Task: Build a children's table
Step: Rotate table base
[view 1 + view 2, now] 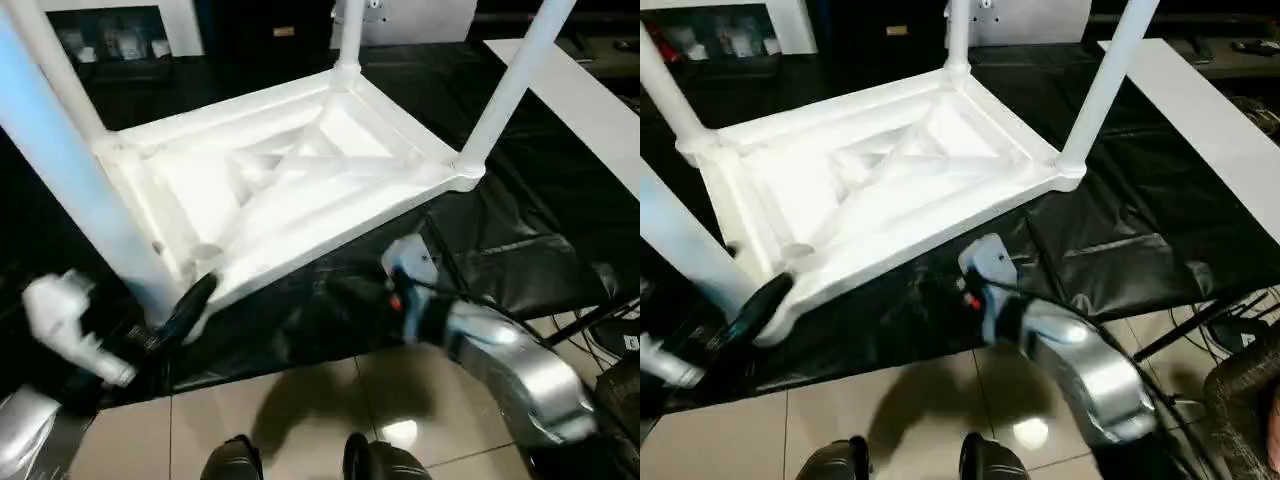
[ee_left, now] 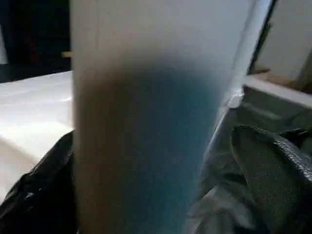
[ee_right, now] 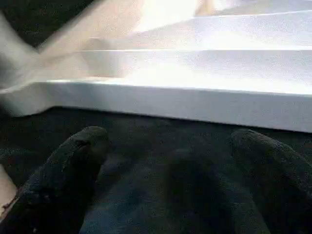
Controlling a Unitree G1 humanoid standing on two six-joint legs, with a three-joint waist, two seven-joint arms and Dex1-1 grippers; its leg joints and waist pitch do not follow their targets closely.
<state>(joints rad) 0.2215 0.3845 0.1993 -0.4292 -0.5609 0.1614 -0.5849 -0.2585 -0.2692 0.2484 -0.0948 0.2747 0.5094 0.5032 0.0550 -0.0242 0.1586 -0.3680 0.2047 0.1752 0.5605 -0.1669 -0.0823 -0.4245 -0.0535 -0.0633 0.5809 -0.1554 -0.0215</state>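
Floor: pale glossy tiles [image 1: 300, 400] run along the near edge, with a light glare on them; the robot's dark feet [image 1: 232, 460] stand there.
Sheet: a crinkled black plastic sheet [image 1: 520, 250] covers a raised worktable beyond the tiles, and the white table rests on it.
Table: the white table [image 1: 290, 190] lies upside down, ribbed underside up, near the middle of the sheet.
Legs: four white legs stand up from the corner sockets: a near left leg [image 1: 70, 170], a far left leg [image 1: 60, 70], a far leg [image 1: 349, 35] and a right leg [image 1: 515, 80].
Room: a white board [image 1: 590, 105] lies at the right; a white cabinet [image 1: 110, 30] stands at the back left; cables [image 1: 610, 330] trail at the right edge.
Left gripper: the left gripper [image 1: 185, 310] is spread wide beside the foot of the near left leg; in its wrist view that leg [image 2: 146, 122] stands between the fingers [image 2: 273, 170].
Right gripper: the right gripper [image 3: 170, 175] is spread wide and holds nothing, low over the sheet just short of the table's near rim [image 3: 195, 105].
Cut off: all four legs leave the head views at the top, so their tips cannot be seen.
Unclear: whether the left fingers touch the leg cannot be told.
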